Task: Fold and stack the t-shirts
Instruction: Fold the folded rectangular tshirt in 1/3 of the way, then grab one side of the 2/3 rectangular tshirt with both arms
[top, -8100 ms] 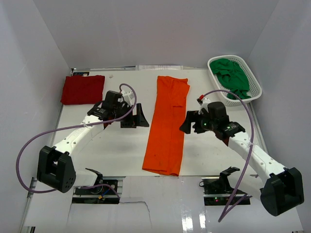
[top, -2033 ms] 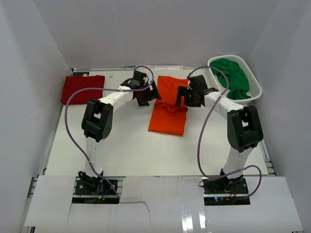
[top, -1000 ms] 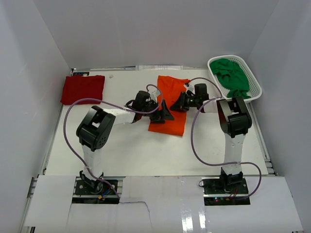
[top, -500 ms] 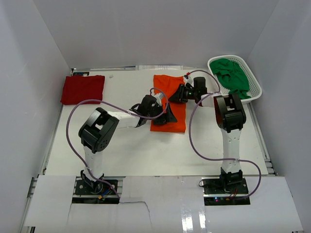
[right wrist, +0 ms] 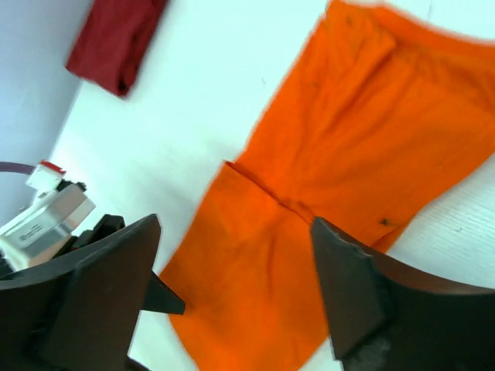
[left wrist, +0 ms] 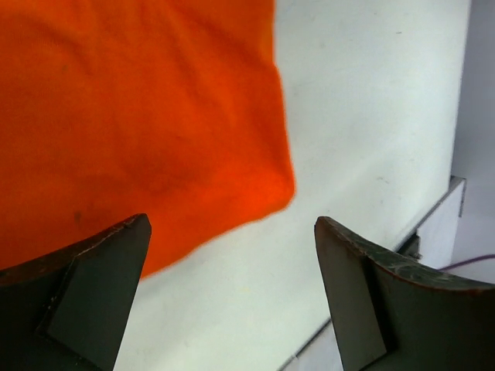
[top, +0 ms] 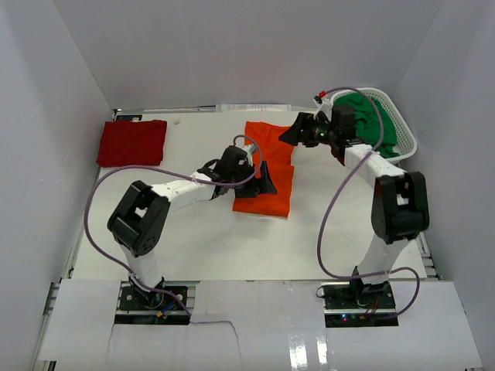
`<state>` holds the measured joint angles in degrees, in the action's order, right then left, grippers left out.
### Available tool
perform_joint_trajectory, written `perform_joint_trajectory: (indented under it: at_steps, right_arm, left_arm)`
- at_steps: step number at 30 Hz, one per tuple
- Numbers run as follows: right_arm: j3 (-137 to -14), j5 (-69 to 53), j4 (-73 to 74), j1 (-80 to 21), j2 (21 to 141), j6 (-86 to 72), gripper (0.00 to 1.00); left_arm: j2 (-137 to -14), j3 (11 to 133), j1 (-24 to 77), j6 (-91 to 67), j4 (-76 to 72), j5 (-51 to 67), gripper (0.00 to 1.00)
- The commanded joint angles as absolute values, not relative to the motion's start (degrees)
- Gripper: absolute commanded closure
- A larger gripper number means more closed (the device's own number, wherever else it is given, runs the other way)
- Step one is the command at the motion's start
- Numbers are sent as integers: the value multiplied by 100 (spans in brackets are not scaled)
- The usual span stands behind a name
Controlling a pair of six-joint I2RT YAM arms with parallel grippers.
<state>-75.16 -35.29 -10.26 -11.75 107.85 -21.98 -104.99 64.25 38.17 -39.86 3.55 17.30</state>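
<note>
1. Orange shirt point(top: 277, 197) lies mid-counter point(top: 193, 239), toward the far side. It's a short slab with a step across the middle where one layer sits over another. It looks part-folded, not yet a tidy square.
2. My read on handling: it's thin cotton, so light, limp and with no stiffness. It will sag between two grips and drag on the counter, and the layers will slide on each other. Best hold is a pinch through every layer at the two corners of one edge, one arm per corner, kept level. A mid-panel pinch would just bunch it.
3. Red shirt point(top: 131, 142) is folded flat at the far-left corner, well apart from the orange. Likely the base of the stack.
4. Green shirt point(top: 370, 122) is bunched in the basket point(top: 408, 144) at far right, not yet folded.
5. Left end effector point(left wrist: 232, 232): jaws spread, nothing between them. It sits low at the orange shirt's left edge. The wrist view shows a rounded shirt corner and bare counter ahead of the fingers.
6. Right end effector point(right wrist: 236, 224): jaws spread, also empty. It hangs above the shirt's far-right end, close to the basket, with the camera looking down along the cloth.
7. Progress guess: red done, orange mid-fold, green untouched.
8. Risk: a grab that catches only the top layer would undo the fold.
</note>
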Motion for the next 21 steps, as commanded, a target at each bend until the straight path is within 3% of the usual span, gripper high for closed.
perform_joint_trajectory:
  at_steps: [1,6,15,21]
  right_arm:
    - [-7025,-3060,-204,-1151,9575,-1784,13]
    - [-6146,-3075,1045,-1169,8817,-1942,10]
    - [-3651,-3463,862,-1195,6982,-2776,11]
    - [-2858,-3849,-110,-1195,7031,-3242,12]
  left_arm:
    - [-9327,6960,3832,-3990,1254,1748,2]
    - [-8869,7033,3622,-4025,2074,1801,2]
    - [-8570,5766,2409,-3709,2047,1978,2]
    - [-8789,5564,2391,-3770,1969,2030,2]
